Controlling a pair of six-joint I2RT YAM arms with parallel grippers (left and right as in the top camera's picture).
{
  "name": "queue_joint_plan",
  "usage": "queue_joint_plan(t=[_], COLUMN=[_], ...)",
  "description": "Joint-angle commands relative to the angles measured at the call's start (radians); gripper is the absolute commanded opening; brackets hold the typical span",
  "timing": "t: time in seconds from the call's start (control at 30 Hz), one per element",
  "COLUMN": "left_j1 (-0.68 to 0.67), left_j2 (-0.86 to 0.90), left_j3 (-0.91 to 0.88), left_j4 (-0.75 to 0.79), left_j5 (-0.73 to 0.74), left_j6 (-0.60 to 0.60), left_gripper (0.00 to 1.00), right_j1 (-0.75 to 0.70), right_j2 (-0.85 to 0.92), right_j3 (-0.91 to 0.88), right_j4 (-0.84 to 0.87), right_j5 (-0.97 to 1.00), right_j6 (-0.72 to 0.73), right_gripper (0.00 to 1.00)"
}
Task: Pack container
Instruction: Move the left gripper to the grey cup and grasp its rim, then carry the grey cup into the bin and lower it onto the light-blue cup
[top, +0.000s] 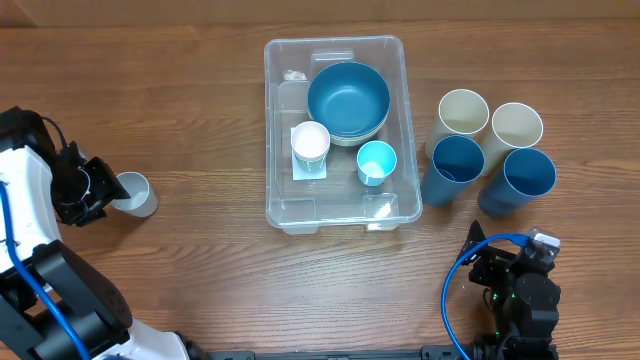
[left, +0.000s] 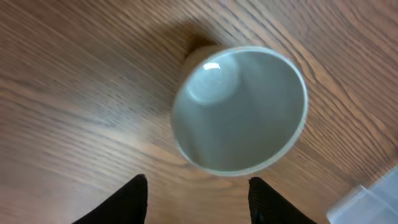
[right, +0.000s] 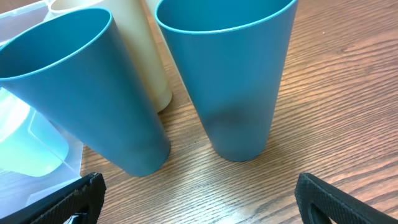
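Note:
The clear plastic container (top: 395, 70) sits at the table's middle. It holds a big blue bowl (top: 348, 100), a small white cup (top: 310, 143) and a small light-blue cup (top: 376, 162). A small grey cup (top: 133, 193) stands on the table at the left; the left wrist view (left: 239, 109) looks into it. My left gripper (top: 98, 188) is open just left of that cup, its fingertips (left: 198, 196) short of the rim. My right gripper (top: 500, 262) is open (right: 199, 199), below two tall blue cups (top: 528, 180) (right: 227, 74).
Right of the container stand two cream tall cups (top: 463, 112) (top: 516, 126) behind two blue tall cups (top: 453, 168). The second blue cup (right: 81, 93) and a corner of the container (right: 25, 137) show in the right wrist view.

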Motion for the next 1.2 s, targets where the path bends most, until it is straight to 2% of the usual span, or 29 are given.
queue_joint_plan(t=[0.0,0.13,0.27,0.3,0.4,0.47,0.7,0.8,0.93,1.03,1.07,1.17], left_j1=[0.002,0.002,0.002,0.003,0.003,0.003,0.002,-0.003,-0.057,-0.166,-0.252,-0.422], left_j2=[-0.023,-0.022,-0.022,-0.023,-0.023,-0.023,-0.025,-0.043,-0.098,-0.131,-0.141,-0.141], left_j3=[-0.065,-0.134,-0.161,-0.161,-0.161,-0.161,-0.130,-0.057,0.138,0.307,0.391,0.496], left_j4=[0.061,0.140,0.184,0.189,0.203,0.211,0.184,0.126,-0.004,-0.100,-0.136,-0.156], left_j5=[-0.035,-0.045,-0.045,-0.045,-0.046,-0.045,0.015,0.081,0.146,0.159,0.158,0.155], left_j6=[-0.022,-0.052,-0.059,-0.059,-0.058,-0.058,-0.024,-0.024,0.013,0.065,0.091,0.114], left_gripper=[0.53,0.50,0.41,0.36,0.13,0.04,0.04,0.04,0.04,0.04,0.04,0.04], right_j1=[-0.003,-0.003,-0.003,-0.003,-0.003,-0.003,-0.003,-0.003,-0.003,-0.003,-0.003,-0.003], right_j2=[-0.010,-0.010,-0.010,-0.010,-0.010,-0.010,-0.010,-0.010,-0.010,-0.010,-0.010,-0.010], right_j3=[-0.016,-0.016,-0.016,-0.016,-0.016,-0.016,-0.016,-0.016,-0.016,-0.016,-0.016,-0.016], right_j4=[-0.005,-0.005,-0.005,-0.005,-0.005,-0.005,-0.005,-0.005,-0.005,-0.005,-0.005,-0.005], right_j5=[0.006,0.006,0.007,0.006,0.006,0.006,0.006,0.006,0.006,0.006,0.006,0.006], right_j6=[0.006,0.006,0.006,0.006,0.006,0.006,0.006,0.006,0.006,0.006,0.006,0.006], right_gripper=[1.00,1.00,1.00,1.00,1.00,1.00,1.00,1.00,1.00,1.00,1.00,1.00])
